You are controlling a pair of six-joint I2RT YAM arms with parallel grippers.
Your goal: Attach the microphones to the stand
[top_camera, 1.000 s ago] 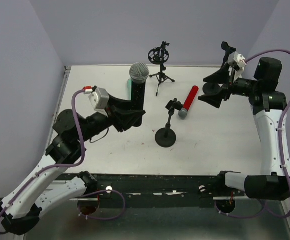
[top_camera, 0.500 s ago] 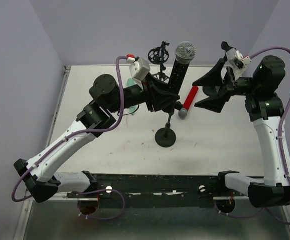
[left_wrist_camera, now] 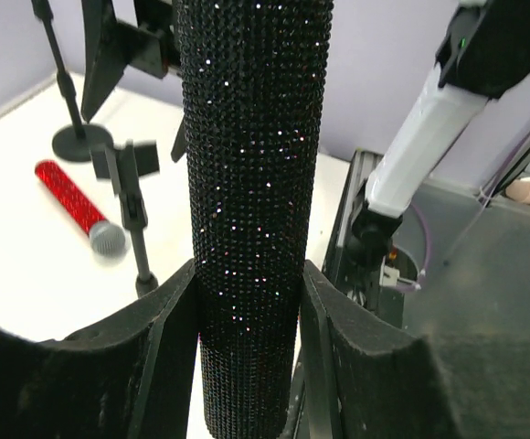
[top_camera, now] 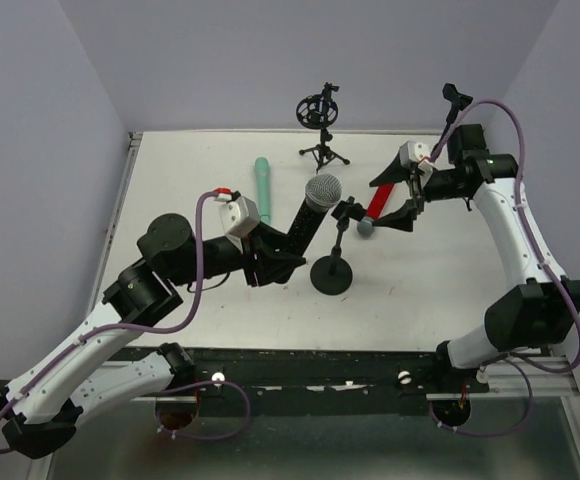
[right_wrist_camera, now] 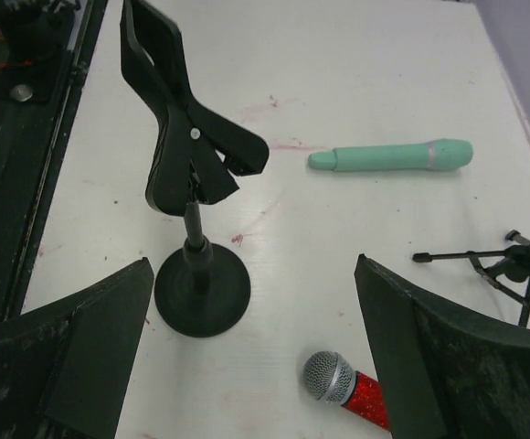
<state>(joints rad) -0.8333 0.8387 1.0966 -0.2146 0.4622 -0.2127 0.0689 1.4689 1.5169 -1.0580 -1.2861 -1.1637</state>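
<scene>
Progress nil: black microphone (top_camera: 305,215) pinched in left pincer (left_wrist_camera: 247,347) beside the clip stand (top_camera: 332,270) (not seated yet), red microphone (top_camera: 378,203) and teal microphone (top_camera: 262,180) loose on surface (top_camera: 450,270), right pincer (right_wrist_camera: 247,357) spread, empty, over the red one.

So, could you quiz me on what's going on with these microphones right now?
1. True or false: the teal microphone stands upright.
2. Which microphone do the left arm's jaws hold? A red, B black, C teal.
3. Fill in: the right arm's jaws, by the red microphone, stand ___.
Key: 1 false, it lies flat on the table; 2 B, the black microphone; 3 open.
</scene>
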